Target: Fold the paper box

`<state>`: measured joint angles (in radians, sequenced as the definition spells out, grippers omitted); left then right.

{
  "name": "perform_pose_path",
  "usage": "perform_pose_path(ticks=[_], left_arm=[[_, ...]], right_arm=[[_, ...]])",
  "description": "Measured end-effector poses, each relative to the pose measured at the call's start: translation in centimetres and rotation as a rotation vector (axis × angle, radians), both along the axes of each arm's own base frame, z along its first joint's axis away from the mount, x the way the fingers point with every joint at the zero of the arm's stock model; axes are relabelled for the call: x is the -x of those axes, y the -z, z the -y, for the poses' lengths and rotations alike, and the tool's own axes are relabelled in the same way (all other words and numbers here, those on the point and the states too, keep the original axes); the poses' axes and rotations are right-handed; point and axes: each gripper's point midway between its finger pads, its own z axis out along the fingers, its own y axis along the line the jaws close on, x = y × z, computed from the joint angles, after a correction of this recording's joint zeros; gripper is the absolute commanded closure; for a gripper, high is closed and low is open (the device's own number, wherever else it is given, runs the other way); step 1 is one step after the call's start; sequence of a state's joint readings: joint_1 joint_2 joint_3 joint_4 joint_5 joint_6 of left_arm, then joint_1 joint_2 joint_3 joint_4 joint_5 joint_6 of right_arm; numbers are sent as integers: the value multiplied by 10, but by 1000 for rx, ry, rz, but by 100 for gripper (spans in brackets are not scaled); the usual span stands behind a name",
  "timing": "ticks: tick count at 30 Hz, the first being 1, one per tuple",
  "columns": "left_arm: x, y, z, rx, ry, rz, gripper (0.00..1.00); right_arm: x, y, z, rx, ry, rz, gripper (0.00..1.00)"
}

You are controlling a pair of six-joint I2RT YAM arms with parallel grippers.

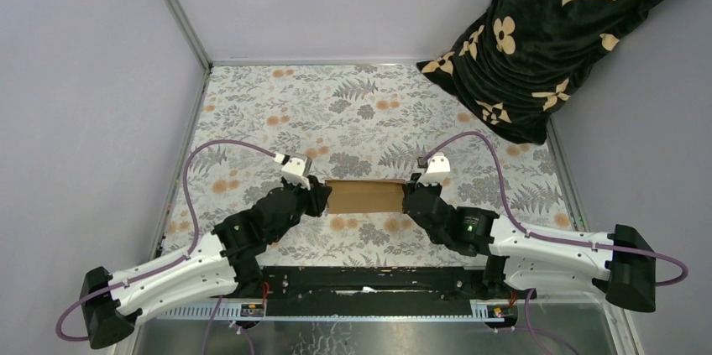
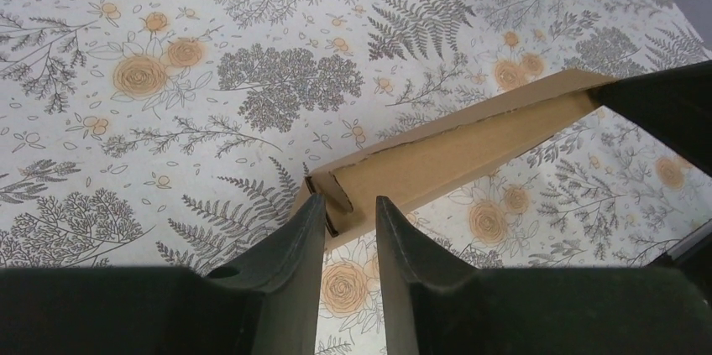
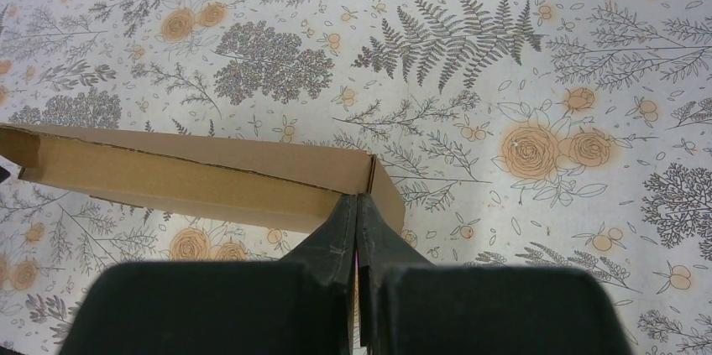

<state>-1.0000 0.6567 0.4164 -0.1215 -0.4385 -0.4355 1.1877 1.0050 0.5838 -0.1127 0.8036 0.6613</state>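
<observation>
The paper box (image 1: 365, 196) is a long, slim brown cardboard tube lying crosswise over the floral cloth between my two arms. At its left end my left gripper (image 1: 319, 195) stands open. In the left wrist view its tips (image 2: 350, 204) sit either side of the small end flap of the box (image 2: 453, 154), with cloth showing through the gap. My right gripper (image 1: 409, 197) is at the right end. In the right wrist view its fingers (image 3: 357, 200) are pressed together on the end wall of the box (image 3: 185, 179). The box's underside is hidden.
A floral cloth (image 1: 336, 103) covers the table. A black blanket with beige flowers (image 1: 554, 36) is heaped at the back right corner. Grey walls close in the left, back and right sides. A black rail (image 1: 369, 284) runs along the near edge between the arm bases.
</observation>
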Motion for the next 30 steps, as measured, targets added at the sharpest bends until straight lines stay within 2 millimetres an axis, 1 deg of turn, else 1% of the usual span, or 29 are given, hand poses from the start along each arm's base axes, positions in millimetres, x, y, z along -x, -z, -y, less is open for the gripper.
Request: perform_pose_path(ticks=[3,15,25,30], left_arm=[[-2,-6,1,6,-7,8,64],[-5,0,2,-32,-20,-1,66],[-7,0,0,-50,-27,7,74],[-8,-2,1,-51,-28,9,75]], right_arm=[[1,0,0,-1,-2,0,100],[2,1,0,-3,-6,-2,100],[2,1,0,-2,-7,-1,100],[2,2,0,-1,-7,-1,100]])
